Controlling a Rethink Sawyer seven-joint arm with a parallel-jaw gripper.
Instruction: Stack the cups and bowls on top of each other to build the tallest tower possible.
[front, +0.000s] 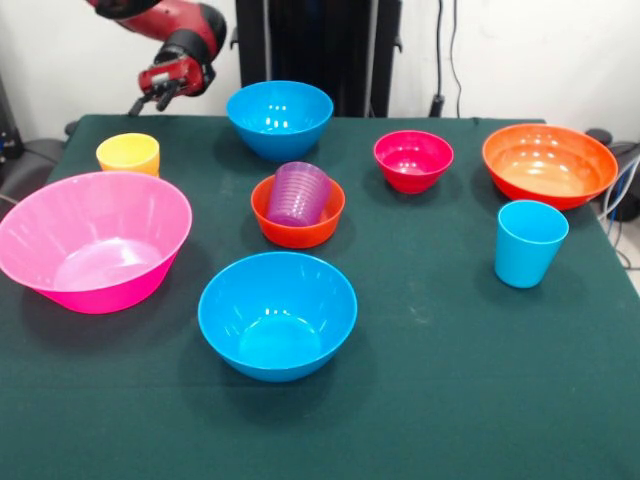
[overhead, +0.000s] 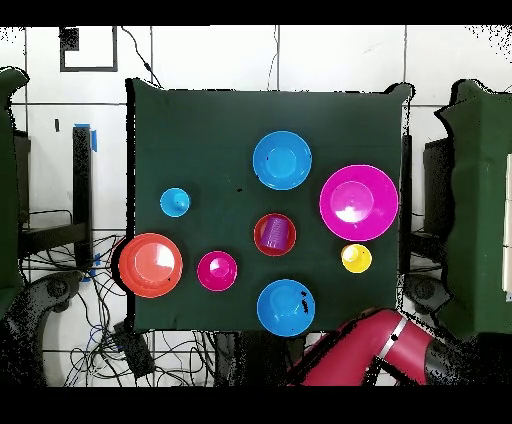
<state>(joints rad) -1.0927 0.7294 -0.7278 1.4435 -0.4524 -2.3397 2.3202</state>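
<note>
My gripper (front: 150, 103) hangs open and empty above the table's far left corner, behind the yellow cup (front: 128, 153). The ribbed purple cup (front: 298, 192) sits tilted inside the small orange bowl (front: 297, 236) at mid-table. The light blue cup (front: 529, 243) stands upright at the right. The big pink bowl (front: 95, 240) is at the left. One blue bowl (front: 277, 315) is in front and another (front: 280, 118) at the back. The magenta bowl (front: 413, 160) and the wide orange bowl (front: 549, 165) are at the back right. No orange cup shows.
The red arm (overhead: 385, 345) reaches in past the table edge in the overhead view, beside the nearer blue bowl (overhead: 286, 307) and the yellow cup (overhead: 356, 258). All bowls stand apart, mouths up, on the green cloth (front: 450, 400).
</note>
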